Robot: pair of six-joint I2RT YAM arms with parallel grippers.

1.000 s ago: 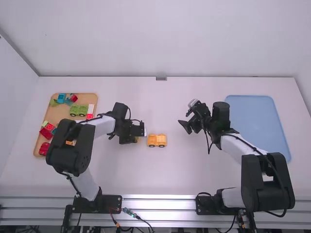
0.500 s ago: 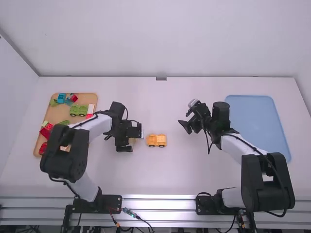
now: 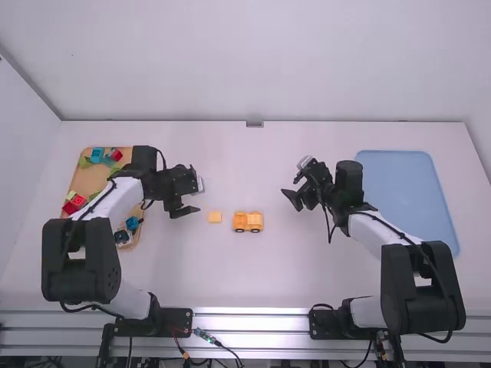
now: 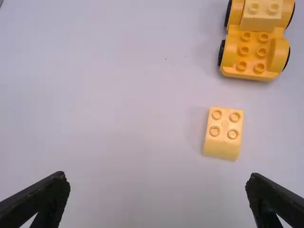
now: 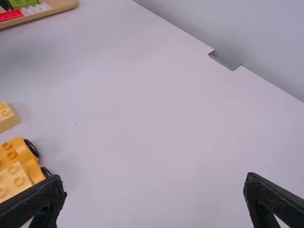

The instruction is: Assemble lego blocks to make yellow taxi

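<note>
We seem to be about midway: one pale block [image 4: 260,18] sits on the wheeled base [image 4: 251,56], and a loose block [image 4: 223,134] awaits fitting. Whether the taxi needs more from the tray [image 3: 90,182], we can't tell. Our left hand [image 4: 157,182] is spread wide with nothing between its fingers; the loose block lies just off to its right and nearer our side, with the base farther right. Our right hand [image 5: 154,181], also wide and empty, has the base to its left, well apart.
</note>
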